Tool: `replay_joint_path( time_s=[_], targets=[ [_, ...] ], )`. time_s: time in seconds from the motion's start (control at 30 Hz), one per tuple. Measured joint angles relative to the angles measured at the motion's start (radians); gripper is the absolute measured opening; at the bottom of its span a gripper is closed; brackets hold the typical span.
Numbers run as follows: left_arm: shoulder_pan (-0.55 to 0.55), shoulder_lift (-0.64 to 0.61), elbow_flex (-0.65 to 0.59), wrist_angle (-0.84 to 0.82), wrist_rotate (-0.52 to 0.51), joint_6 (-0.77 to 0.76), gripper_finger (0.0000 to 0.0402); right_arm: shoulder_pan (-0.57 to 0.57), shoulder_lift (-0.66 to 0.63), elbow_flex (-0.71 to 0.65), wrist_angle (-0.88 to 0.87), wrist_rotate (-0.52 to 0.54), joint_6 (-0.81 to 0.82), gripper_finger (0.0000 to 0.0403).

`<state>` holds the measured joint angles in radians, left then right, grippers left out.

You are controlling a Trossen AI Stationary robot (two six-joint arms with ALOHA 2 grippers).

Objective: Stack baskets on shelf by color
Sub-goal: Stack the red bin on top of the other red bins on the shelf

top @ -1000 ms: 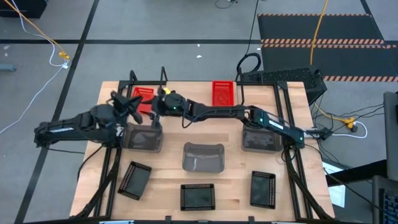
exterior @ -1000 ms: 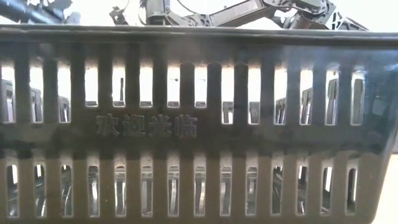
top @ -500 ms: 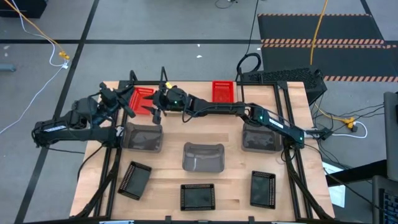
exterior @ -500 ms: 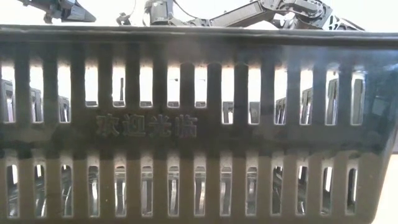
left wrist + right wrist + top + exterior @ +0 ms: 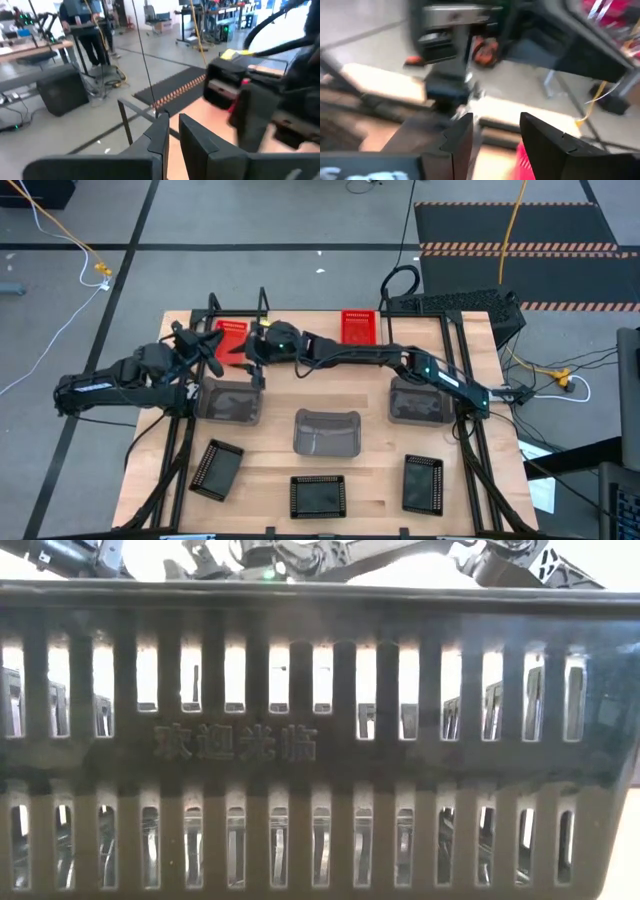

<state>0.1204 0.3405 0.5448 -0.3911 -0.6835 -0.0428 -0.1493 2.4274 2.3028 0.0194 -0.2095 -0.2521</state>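
Observation:
A red basket (image 5: 232, 336) sits on the shelf (image 5: 300, 330) at the far left, between thin black uprights (image 5: 263, 302). A second red basket (image 5: 358, 328) sits farther right on the shelf. Three grey baskets (image 5: 327, 430) stand in a row mid-table and three black baskets (image 5: 318, 495) along the near edge. My left gripper (image 5: 203, 345) hovers at the left red basket's left side, its fingers (image 5: 160, 132) almost together and empty. My right gripper (image 5: 256, 370) hovers off that basket's near right corner, open (image 5: 492, 135) and empty.
A black basket's slotted wall (image 5: 320, 740) fills the low view, with both arms showing only above its rim. The two arms are close together over the table's far left. Black frame rails (image 5: 470, 450) run along the table's left and right sides.
My left gripper drew back toward the table's left edge, then came part of the way back toward the left red basket. My right gripper has stayed by that basket's near right corner, shifting slightly. No basket has moved.

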Motion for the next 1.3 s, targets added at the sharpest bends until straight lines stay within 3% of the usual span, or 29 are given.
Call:
replay_joint_path(
  time_s=[0.17, 0.3, 0.6, 0.8, 0.9, 1.03, 1.3],
  targets=[
    [-0.01, 0.0, -0.048, -0.069, 0.04, -0.083, 0.0047, 0.027, -0.099, -0.065, -0.228, -0.034, -0.105, 0.0149],
    [-0.011, 0.004, -0.114, -0.071, 0.054, -0.137, 0.0047, 0.078, -0.258, -0.326, -0.23, -0.007, -0.182, 0.0138],
    [-0.003, 0.104, -0.135, -0.046, 0.077, -0.238, 0.0047, 0.098, -0.808, -1.207, 0.348, 0.128, -0.036, 0.013],
    [0.112, 0.327, -0.132, -0.009, 0.082, -0.356, 0.0085, 0.083, -1.109, -1.593, 0.73, 0.203, 0.096, 0.013],
    [0.213, 0.433, -0.131, -0.056, 0.12, -0.439, 0.0121, 0.084, -1.224, -1.702, 0.834, 0.285, 0.099, 0.013],
    [0.363, 0.524, -0.131, -0.06, 0.249, -0.455, 0.0158, 0.083, -1.348, -1.769, 0.869, 0.34, 0.102, 0.013],
    [0.64, 0.596, -0.02, -0.131, 0.289, -0.426, 0.017, 0.084, -1.384, -1.786, 0.857, 0.344, 0.102, 0.013]
  ],
)
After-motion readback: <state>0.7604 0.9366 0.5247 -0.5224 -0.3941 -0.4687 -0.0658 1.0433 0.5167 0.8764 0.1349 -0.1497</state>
